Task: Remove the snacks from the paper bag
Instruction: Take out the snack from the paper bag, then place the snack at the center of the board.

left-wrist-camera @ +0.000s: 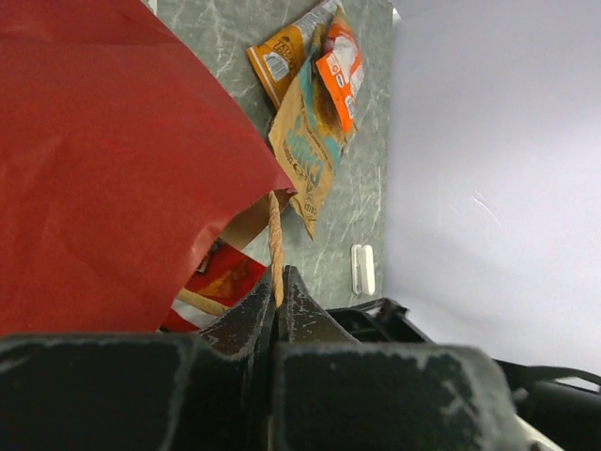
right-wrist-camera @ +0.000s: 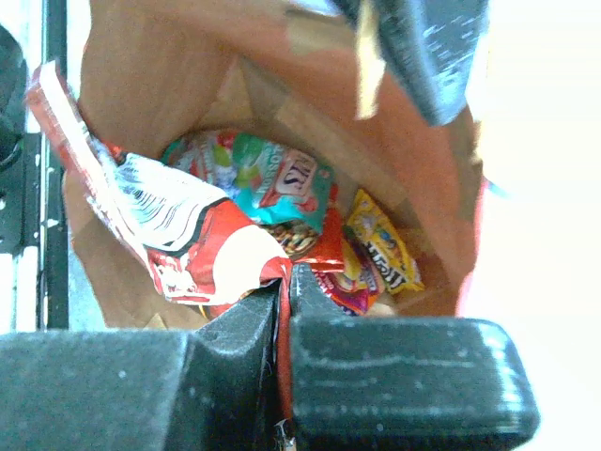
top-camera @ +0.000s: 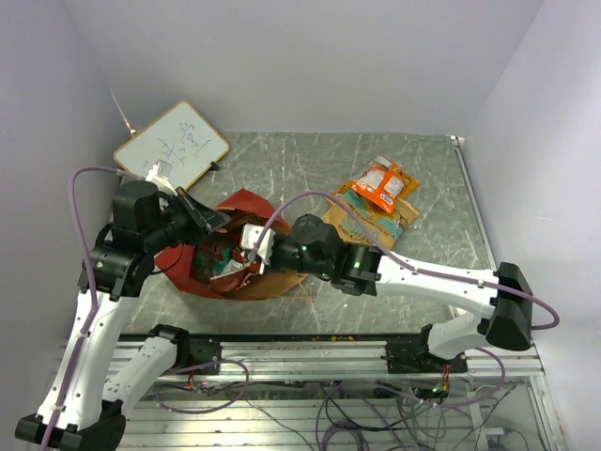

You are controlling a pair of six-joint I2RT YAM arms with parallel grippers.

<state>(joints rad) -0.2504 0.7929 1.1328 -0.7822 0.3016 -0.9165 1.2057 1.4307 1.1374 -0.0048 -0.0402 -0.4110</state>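
The left gripper (left-wrist-camera: 278,287) clamps the handle (left-wrist-camera: 275,235) of the paper bag (left-wrist-camera: 113,160), keeping its mouth open. The right gripper (right-wrist-camera: 285,282), inside the bag, pinches a red packet (right-wrist-camera: 207,254). Other snacks (top-camera: 380,193) lie outside the bag.

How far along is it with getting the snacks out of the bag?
Done: orange and tan packets lie on the table. In hand: left gripper pinches the handle of the paper bag; right gripper grips a red packet. Left: a teal packet and a yellow packet inside.

Colours logged.
Paper bag (left-wrist-camera: 113,169) red outside, kraft brown inside; red-and-white packet (right-wrist-camera: 178,225), teal packet (right-wrist-camera: 263,174), yellow packet (right-wrist-camera: 380,240); orange packet (top-camera: 383,183), tan packet (top-camera: 349,218); table (top-camera: 282,160) grey-green, veined.
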